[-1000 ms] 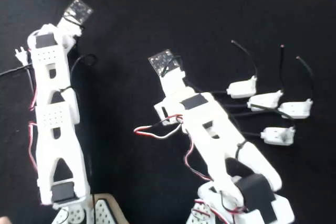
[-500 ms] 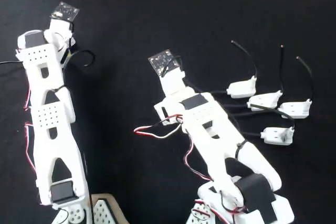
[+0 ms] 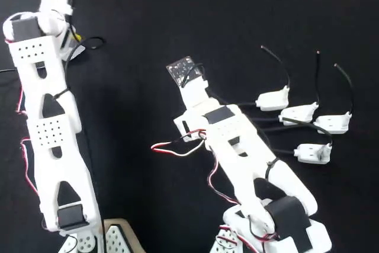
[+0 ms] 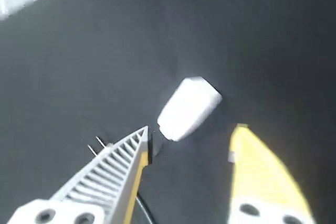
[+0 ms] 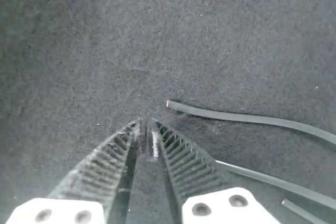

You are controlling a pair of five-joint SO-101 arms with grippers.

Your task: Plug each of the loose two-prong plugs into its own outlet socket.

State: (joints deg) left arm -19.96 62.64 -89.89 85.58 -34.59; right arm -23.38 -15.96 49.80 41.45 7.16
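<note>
1. The left arm lay stretched along the left edge of the table, its wrist up at the far left corner.
2. Left gripper: jaws well apart, with one white ridged finger and one yellow finger. Nothing was held.
3. A white socket block lay on the black tabletop just ahead of the gap between those tips. The ridged tip was just beside it; I could not tell whether they touched.
4. The right arm stood mid-table, pointing toward the far edge.
5. Right gripper: jaws together but for a hairline gap, nothing between them, tips low over the tabletop.
6. Thin black cords lay near those tips.
7. Four white socket blocks sat grouped near the right edge, each trailing a black cord. Three made a slanting row, and the fourth sat nearer the front edge. All were well apart from the one by the left gripper.
</note>
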